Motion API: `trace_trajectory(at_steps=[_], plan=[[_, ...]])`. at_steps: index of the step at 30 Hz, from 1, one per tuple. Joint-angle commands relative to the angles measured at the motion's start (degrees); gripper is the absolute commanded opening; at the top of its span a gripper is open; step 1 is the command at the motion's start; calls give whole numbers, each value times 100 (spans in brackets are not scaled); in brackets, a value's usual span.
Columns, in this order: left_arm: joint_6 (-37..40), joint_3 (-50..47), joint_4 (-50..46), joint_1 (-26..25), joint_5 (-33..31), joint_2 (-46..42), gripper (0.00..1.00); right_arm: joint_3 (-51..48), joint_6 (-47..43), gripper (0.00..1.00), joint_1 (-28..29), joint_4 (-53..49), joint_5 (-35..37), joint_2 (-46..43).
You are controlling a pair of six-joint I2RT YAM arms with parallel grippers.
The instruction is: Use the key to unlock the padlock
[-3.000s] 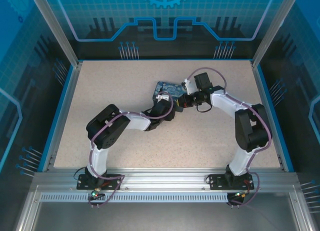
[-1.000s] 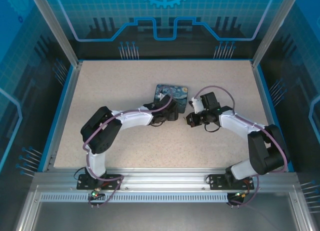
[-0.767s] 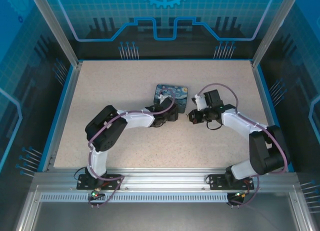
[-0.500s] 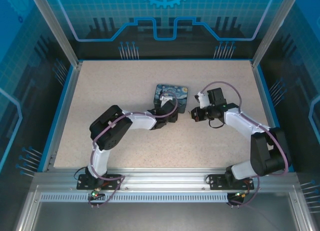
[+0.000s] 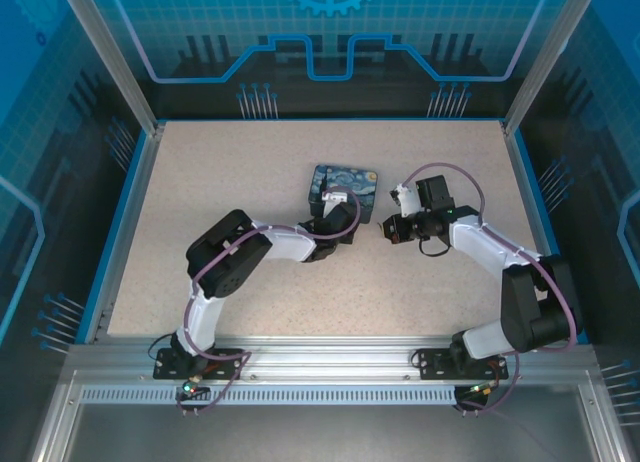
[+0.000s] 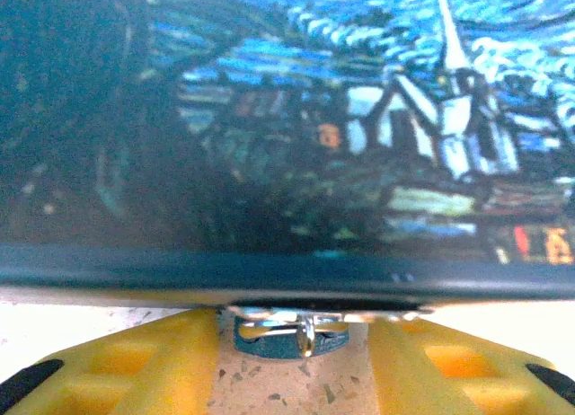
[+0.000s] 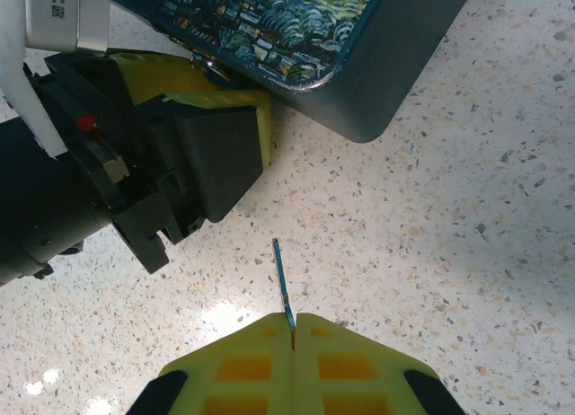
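Right jaws (image 7: 294, 318) are clamped on the key (image 7: 281, 280). Yellow pads are pressed together with no gap, and the thin blade sticks straight out past the tips, above the speckled counter (image 7: 467, 208). The blade tip is in free air, well short of the painted box (image 7: 359, 65) and touching nothing.

Left jaws (image 6: 295, 325) are spread and sit low on the counter, hard up against the box's near edge. The padlock (image 6: 269, 341) hangs just under that edge, between the two yellow fingers (image 6: 135, 361). There's a slim gap on each side, so they straddle it without gripping.

From overhead, the box (image 5: 345, 187) is mid-counter. The left gripper (image 5: 338, 225) is at its near side and the right gripper (image 5: 388, 230) is just right of it, with clear counter between the two. From the right wrist, the left gripper's black body (image 7: 180, 163) sits between the key tip and the padlock side of the box.
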Motion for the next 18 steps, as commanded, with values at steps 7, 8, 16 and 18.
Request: trace_trajectory(at_steps=[7,8,16,18], plan=[[139,139,-156,16,24,138,39,128,-59,0,-66,-72,-90,-39],[120,178,-264,11,58,116,38,117,-60,0,-66,-72,-78,-42],[-141,525,-1106,20,274,-58,33,15,-61,0,-57,-58,-44,-102],[-225,590,-1273,33,339,-119,33,4,-60,0,-57,-55,-53,-105]])
